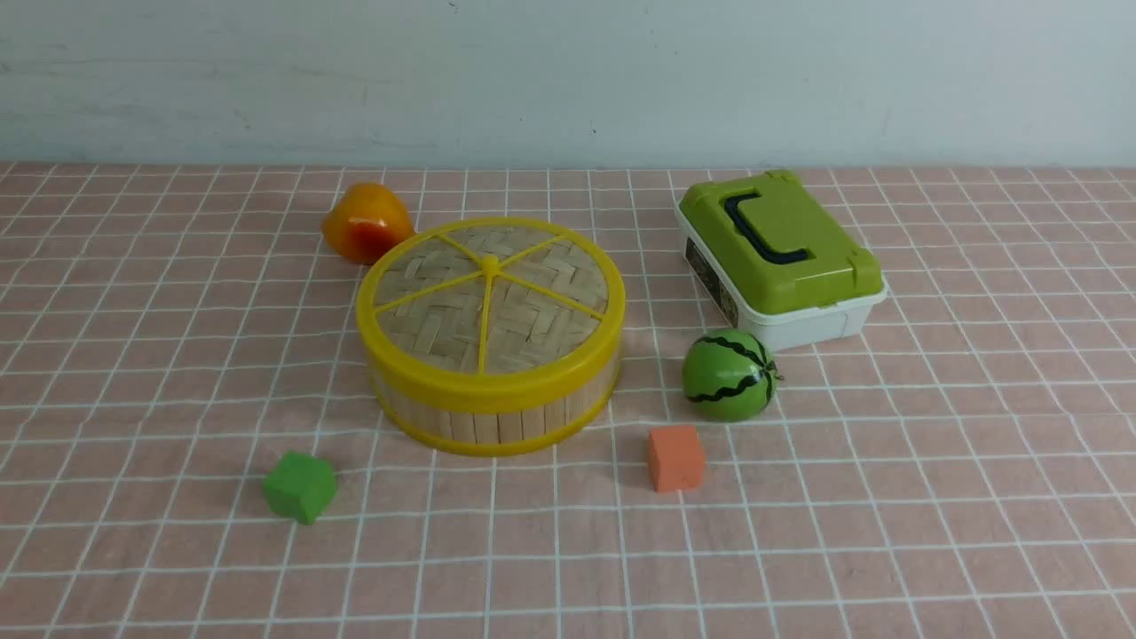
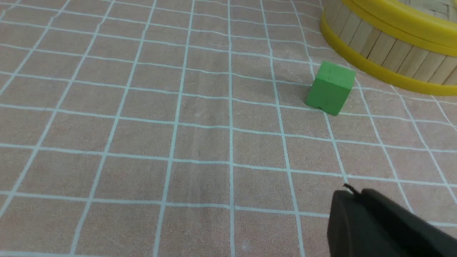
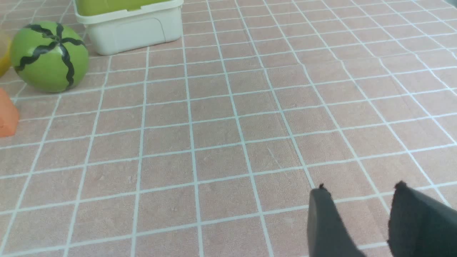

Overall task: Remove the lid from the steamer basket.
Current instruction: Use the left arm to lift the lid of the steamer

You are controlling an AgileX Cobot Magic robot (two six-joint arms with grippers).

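Observation:
The steamer basket (image 1: 497, 417) stands in the middle of the table, a low round basket of bamboo slats with yellow rims. The lid (image 1: 491, 297), woven bamboo with a yellow rim and spokes, sits flat on top of it. Neither arm shows in the front view. In the left wrist view my left gripper (image 2: 351, 194) is shut with nothing in it, well short of the basket's wall (image 2: 385, 46). My right gripper (image 3: 360, 189) hangs open over bare cloth, nothing between its fingers, far from the basket.
A green cube (image 1: 300, 485) lies at the basket's front left, an orange cube (image 1: 675, 457) at its front right. A toy watermelon (image 1: 729, 374) and a white box with a green top (image 1: 779, 257) stand to the right. An orange-yellow fruit (image 1: 366, 222) lies behind the basket.

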